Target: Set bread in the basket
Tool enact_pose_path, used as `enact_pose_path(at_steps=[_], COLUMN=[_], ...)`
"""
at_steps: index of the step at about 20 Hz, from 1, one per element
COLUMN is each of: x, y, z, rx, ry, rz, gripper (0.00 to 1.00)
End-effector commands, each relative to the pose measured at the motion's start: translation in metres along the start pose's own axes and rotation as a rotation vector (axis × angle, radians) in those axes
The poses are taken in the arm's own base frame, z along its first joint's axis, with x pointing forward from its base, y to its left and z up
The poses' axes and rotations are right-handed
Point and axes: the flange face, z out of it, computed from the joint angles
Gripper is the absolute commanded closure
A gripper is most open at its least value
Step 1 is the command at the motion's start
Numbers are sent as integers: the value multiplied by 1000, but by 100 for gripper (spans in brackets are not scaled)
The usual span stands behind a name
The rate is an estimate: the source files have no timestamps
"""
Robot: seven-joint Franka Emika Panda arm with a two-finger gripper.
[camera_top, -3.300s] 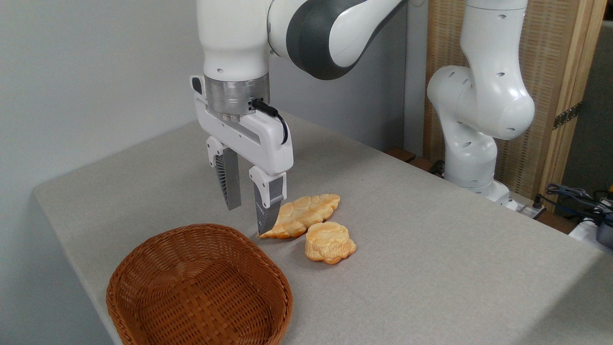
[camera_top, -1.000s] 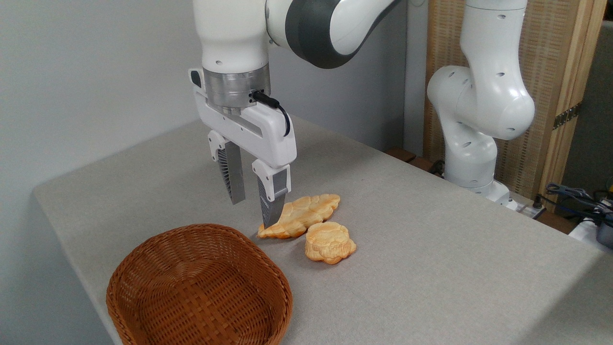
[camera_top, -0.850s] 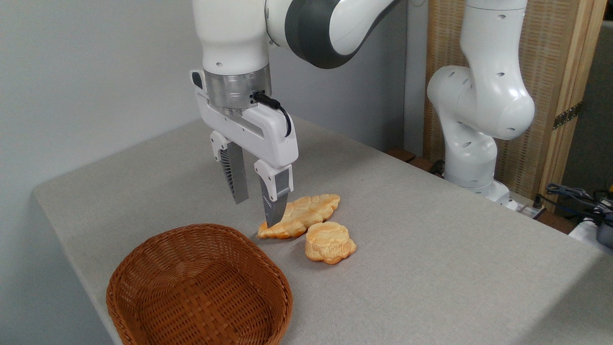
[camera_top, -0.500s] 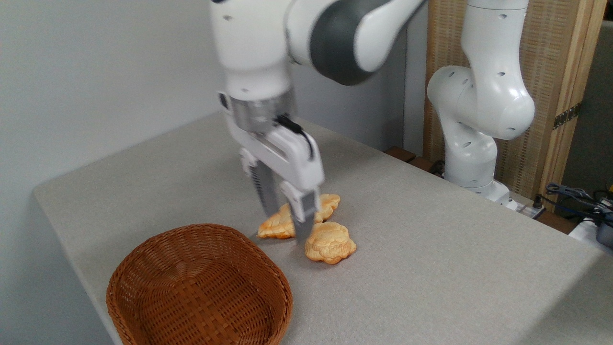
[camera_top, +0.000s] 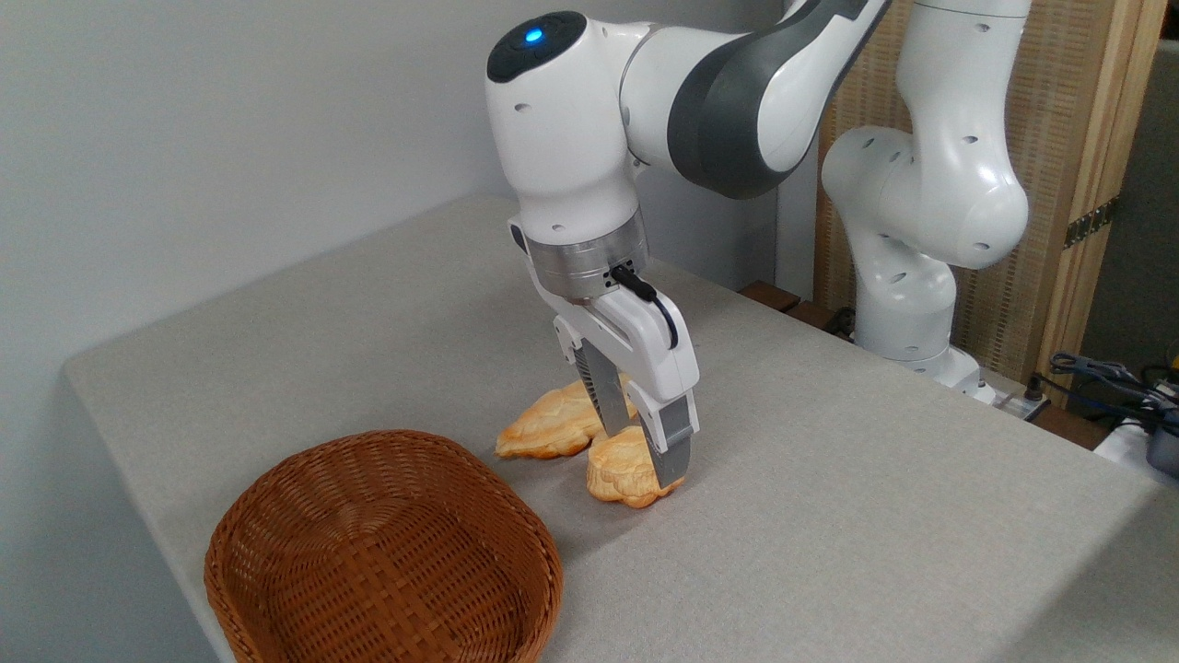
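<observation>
The bread [camera_top: 615, 475], a small golden bun with lobed edges, lies on the grey table just right of the middle. My gripper [camera_top: 643, 455] is lowered over it and open, one finger behind the bun and the other at its right front side. Whether the fingers [camera_top: 670, 440] touch the bun I cannot tell. The brown wicker basket [camera_top: 387, 436] stands at the front left with nothing in it, a short way left of the bun.
A longer flat braided bread [camera_top: 545, 427] lies right behind the bun, partly hidden by my fingers. The arm's white base [camera_top: 907, 304] stands at the back right. Cables [camera_top: 1110, 376] lie at the far right, beyond the table edge.
My gripper has swung right from beside the braided bread's tip and dropped down over the bun, staying open. Both breads and the basket have not moved.
</observation>
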Motion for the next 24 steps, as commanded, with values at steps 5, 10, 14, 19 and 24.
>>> enact_pose_path(at_steps=[5, 10, 14, 19, 24], x=[15, 26, 27, 28, 28], y=[8, 7, 6, 5, 5], z=[13, 24, 28, 29, 29], rx=[5, 15, 13, 14, 14], ry=[-19, -31, -40, -39, -39], rz=[50, 68, 71, 71, 71], gripper=[0, 0, 0, 48, 48])
